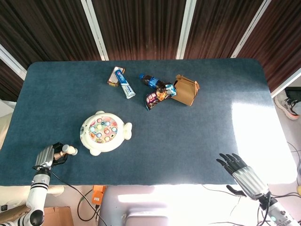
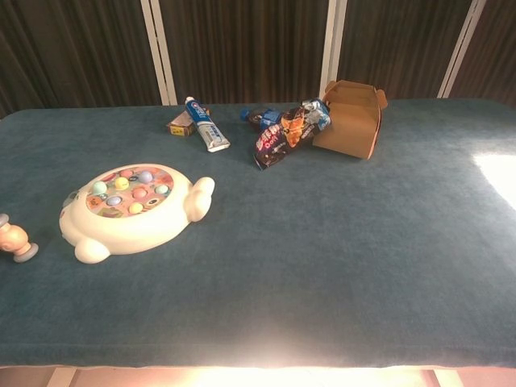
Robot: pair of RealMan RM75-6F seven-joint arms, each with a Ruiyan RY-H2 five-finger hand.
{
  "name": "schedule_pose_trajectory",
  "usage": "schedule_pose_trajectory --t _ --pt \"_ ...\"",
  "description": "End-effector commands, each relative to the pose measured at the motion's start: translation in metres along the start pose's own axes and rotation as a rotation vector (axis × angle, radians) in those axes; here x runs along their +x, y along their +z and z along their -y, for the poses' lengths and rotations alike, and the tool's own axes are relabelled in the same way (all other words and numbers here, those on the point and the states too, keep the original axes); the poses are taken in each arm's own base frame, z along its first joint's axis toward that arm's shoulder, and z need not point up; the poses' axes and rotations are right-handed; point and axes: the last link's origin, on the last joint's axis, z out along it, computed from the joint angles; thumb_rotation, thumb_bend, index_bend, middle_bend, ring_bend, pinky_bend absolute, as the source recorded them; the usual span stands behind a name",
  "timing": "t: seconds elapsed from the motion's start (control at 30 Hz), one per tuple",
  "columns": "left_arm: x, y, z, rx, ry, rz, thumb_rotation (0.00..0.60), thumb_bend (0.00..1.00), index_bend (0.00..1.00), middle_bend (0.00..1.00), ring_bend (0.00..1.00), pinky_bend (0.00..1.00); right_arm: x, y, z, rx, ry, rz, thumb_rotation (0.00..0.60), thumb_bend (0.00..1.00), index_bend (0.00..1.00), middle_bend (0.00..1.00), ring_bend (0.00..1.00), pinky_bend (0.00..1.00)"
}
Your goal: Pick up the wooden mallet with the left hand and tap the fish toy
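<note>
Left hand [image 1: 46,157]: lower left of the head view, near the table's front edge; I have its fingers curled around the wooden mallet [image 1: 66,150].
Mallet: head pokes out toward the fish toy [image 1: 103,132], a small gap between them; in the chest view it sits at the far left edge [image 2: 16,241].
Fish toy: left of centre, open cloth all round it.
Right hand [image 1: 242,172]: lower right, at the front edge of the table [image 1: 197,141], fingers apart, holding nothing.
Clutter: toothpaste tube [image 1: 124,83], snack packet [image 1: 155,97] and brown box [image 1: 186,89] in the upper middle, well apart from my working area.
</note>
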Motion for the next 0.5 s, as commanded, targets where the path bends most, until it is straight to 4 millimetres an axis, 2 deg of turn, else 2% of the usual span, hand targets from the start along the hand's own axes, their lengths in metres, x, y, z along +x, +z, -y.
schedule_pose_trajectory --t 0.03,0.2,0.5 --pt "0.0006 0.0008 0.0003 0.005 -0.001 -0.001 0.600 0.44 0.57 0.50 0.34 0.29 0.0001 0.0001 -0.0002 -0.002 0.000 0.001 0.600 0.24 0.00 0.00 0.00 0.00" --pt "0.0003 0.0013 0.0019 0.012 -0.007 -0.007 0.600 0.46 0.61 0.53 0.35 0.30 -0.0004 0.0003 -0.0004 -0.005 -0.002 0.007 0.600 0.24 0.00 0.00 0.00 0.00" --pt "-0.0016 0.0009 0.0032 0.003 0.016 -0.040 0.600 0.62 0.71 0.60 0.41 0.38 -0.0008 -0.0001 -0.0006 -0.011 -0.002 0.012 0.600 0.24 0.00 0.00 0.00 0.00"
